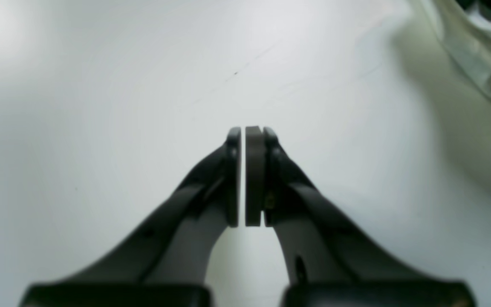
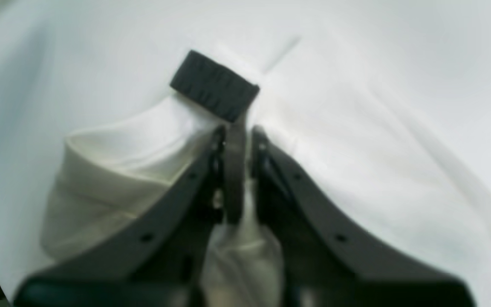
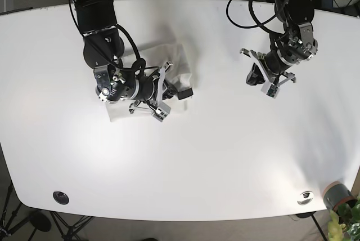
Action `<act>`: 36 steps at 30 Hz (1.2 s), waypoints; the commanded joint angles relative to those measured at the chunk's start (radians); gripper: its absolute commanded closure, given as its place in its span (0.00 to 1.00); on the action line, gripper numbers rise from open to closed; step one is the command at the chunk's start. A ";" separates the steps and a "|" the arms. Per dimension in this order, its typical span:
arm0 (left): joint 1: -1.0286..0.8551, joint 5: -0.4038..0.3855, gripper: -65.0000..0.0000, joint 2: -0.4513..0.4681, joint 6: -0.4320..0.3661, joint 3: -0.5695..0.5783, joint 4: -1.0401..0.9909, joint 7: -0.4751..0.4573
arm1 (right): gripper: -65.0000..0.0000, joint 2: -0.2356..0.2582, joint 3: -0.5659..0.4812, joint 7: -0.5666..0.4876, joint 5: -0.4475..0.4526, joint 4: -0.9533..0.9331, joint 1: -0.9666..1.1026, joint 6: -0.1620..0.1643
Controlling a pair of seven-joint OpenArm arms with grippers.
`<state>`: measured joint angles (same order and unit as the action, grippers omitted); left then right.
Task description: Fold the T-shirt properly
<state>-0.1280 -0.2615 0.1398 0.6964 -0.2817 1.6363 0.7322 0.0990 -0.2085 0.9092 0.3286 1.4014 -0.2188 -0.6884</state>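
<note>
The white T-shirt (image 3: 171, 61) lies bunched on the white table (image 3: 225, 156), left of centre in the base view. My right gripper (image 3: 177, 90) sits at its near edge. In the right wrist view this gripper (image 2: 237, 132) is shut on a pinch of the T-shirt (image 2: 113, 162), and a rolled fold bulges to its left. A black rectangular piece (image 2: 215, 85) sits just past the fingertips; what it is I cannot tell. My left gripper (image 1: 244, 130) is shut with nothing in it, hovering over bare table (image 1: 100, 106) to the right of the shirt (image 3: 256, 77).
Pale fabric (image 1: 475, 55) shows in the top right corner of the left wrist view. A grey cup (image 3: 336, 195) with a plant stands at the table's front right corner. Round fittings (image 3: 61, 197) (image 3: 305, 197) sit near the front edge. Cables (image 3: 247, 4) hang at the back.
</note>
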 commanded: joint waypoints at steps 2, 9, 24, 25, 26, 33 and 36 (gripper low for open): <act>0.011 -0.015 1.00 0.010 0.002 -0.003 0.015 -0.024 | 1.00 0.002 0.005 -0.020 0.025 0.037 -0.021 -0.006; 0.011 -0.015 1.00 0.010 0.002 -0.003 0.015 -0.024 | 1.00 0.006 0.007 -0.011 0.027 0.230 0.020 -0.006; 0.011 -0.017 1.00 0.005 0.002 0.000 -0.058 -0.024 | 1.00 0.002 0.057 0.034 0.027 0.361 -0.001 -0.010; 0.011 -0.017 1.00 0.005 0.002 0.000 -0.058 -0.024 | 1.00 0.002 0.057 0.031 0.027 0.349 -0.006 -0.010; 0.011 -0.017 1.00 0.005 0.002 0.000 -0.058 -0.024 | 1.00 0.000 0.057 0.027 0.027 0.335 -0.017 -0.010; 0.011 -0.017 1.00 0.007 0.002 0.000 -0.058 -0.024 | 1.00 -0.002 0.056 -0.002 0.027 0.270 -0.041 -0.010; 0.011 -0.017 1.00 0.007 0.002 0.000 -0.058 -0.024 | 1.00 -0.003 0.053 -0.020 0.027 0.235 -0.043 -0.010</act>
<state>-0.1276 -0.2619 0.1371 0.6964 -0.2798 1.5639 0.7319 0.0975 -0.1543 0.9234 0.3401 1.6436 -0.2352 -0.6968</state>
